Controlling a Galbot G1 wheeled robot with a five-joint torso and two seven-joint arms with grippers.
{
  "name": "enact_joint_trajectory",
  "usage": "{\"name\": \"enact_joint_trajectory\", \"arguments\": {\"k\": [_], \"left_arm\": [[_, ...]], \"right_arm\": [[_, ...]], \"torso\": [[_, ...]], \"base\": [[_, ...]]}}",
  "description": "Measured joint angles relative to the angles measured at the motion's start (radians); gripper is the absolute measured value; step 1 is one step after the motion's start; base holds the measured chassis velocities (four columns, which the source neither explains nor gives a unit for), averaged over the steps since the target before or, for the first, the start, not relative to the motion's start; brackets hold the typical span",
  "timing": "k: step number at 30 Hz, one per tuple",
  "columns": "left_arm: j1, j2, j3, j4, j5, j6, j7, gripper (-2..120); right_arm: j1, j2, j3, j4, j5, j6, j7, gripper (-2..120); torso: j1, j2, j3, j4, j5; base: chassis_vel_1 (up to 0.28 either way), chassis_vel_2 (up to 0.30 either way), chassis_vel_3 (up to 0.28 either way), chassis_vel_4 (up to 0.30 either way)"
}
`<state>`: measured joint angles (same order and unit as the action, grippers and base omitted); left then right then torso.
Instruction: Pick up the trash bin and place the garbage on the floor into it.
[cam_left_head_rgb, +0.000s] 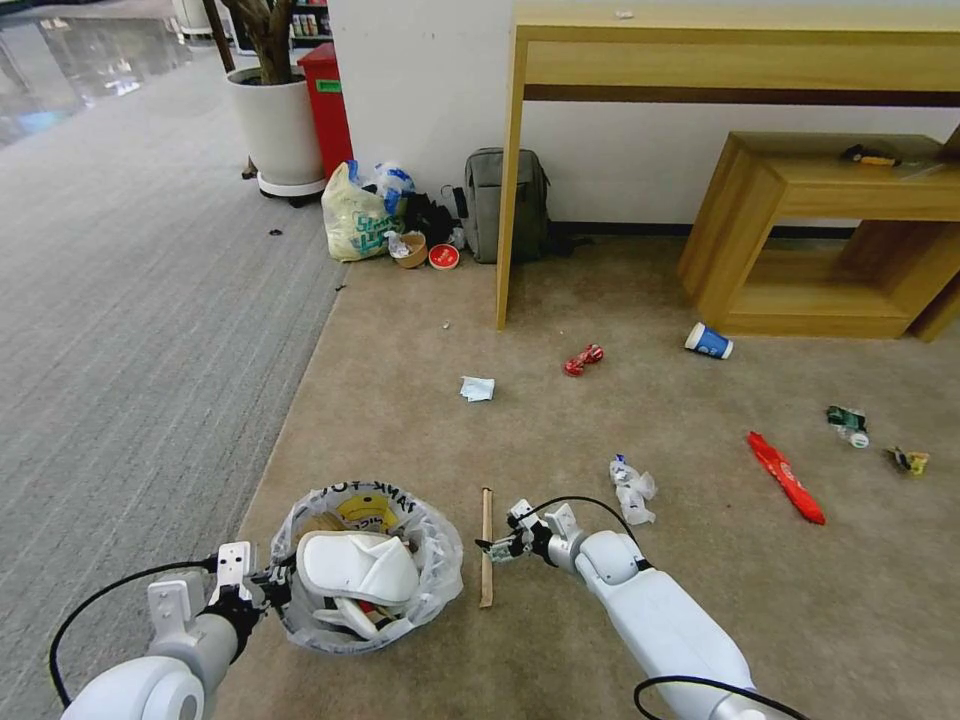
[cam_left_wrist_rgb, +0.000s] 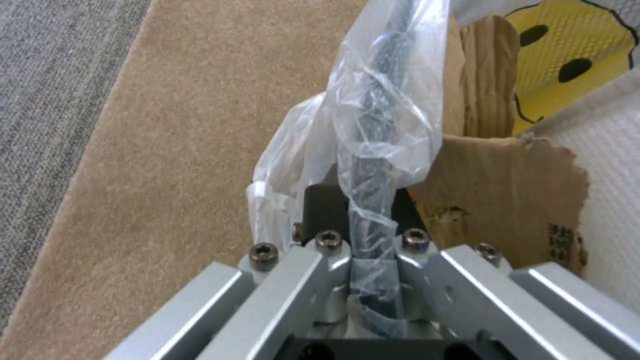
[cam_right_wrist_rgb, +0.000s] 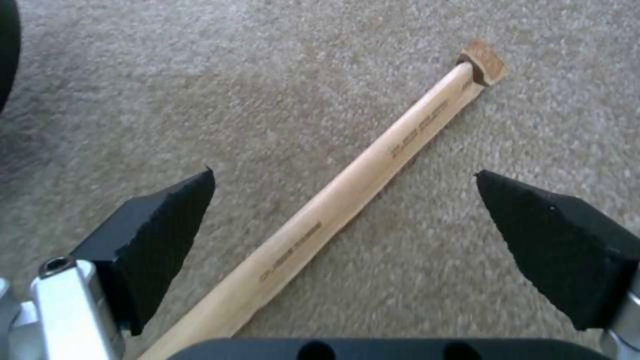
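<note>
The trash bin (cam_left_head_rgb: 430, 570), lined with a crinkly bag printed with a yellow face, hangs at the lower left with a white slipper (cam_left_head_rgb: 358, 566) and cardboard (cam_left_wrist_rgb: 507, 195) inside. My left gripper (cam_left_head_rgb: 272, 583) is shut on its bag-covered rim (cam_left_wrist_rgb: 373, 165). My right gripper (cam_left_head_rgb: 497, 547) is open just above the wooden stick (cam_left_head_rgb: 486, 545) lying on the floor (cam_left_head_rgb: 620, 620); the stick (cam_right_wrist_rgb: 347, 195) runs between the two black pads (cam_right_wrist_rgb: 167, 220). More garbage lies on the carpet: crumpled paper (cam_left_head_rgb: 632, 489), a red wrapper (cam_left_head_rgb: 787, 477), a blue cup (cam_left_head_rgb: 708, 341), a green crushed bottle (cam_left_head_rgb: 848, 424).
A tied yellowish bag (cam_left_head_rgb: 358, 215), a brown bowl (cam_left_head_rgb: 410, 250), a red lid (cam_left_head_rgb: 443, 257) and a grey backpack (cam_left_head_rgb: 505, 205) sit by the wall. A wooden table leg (cam_left_head_rgb: 510, 180) and low shelf (cam_left_head_rgb: 830, 230) stand behind. Grey ribbed carpet (cam_left_head_rgb: 140, 300) lies left.
</note>
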<state>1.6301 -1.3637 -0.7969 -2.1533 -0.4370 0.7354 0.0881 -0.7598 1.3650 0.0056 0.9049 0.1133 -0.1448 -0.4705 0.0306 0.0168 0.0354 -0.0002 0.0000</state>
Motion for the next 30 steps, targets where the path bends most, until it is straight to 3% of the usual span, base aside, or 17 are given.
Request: {"name": "enact_joint_trajectory", "arguments": {"k": [24,30], "left_arm": [[-0.004,-0.002,0.002,0.006,0.001,0.000,-0.001,0],[-0.008,0.001,0.008,0.007,0.002,0.000,-0.001,0]], "right_arm": [[0.042,0.067,0.041,-0.143,-0.088,0.078,0.005,100],[0.040,0.070,0.049,-0.143,-0.088,0.083,0.005,79]], "torso": [[0.000,0.000,0.000,0.0000,0.0001],[0.000,0.000,0.000,0.0000,0.0000]], "base": [[0.000,0.000,0.000,0.000],[0.000,0.000,0.000,0.000]]}}
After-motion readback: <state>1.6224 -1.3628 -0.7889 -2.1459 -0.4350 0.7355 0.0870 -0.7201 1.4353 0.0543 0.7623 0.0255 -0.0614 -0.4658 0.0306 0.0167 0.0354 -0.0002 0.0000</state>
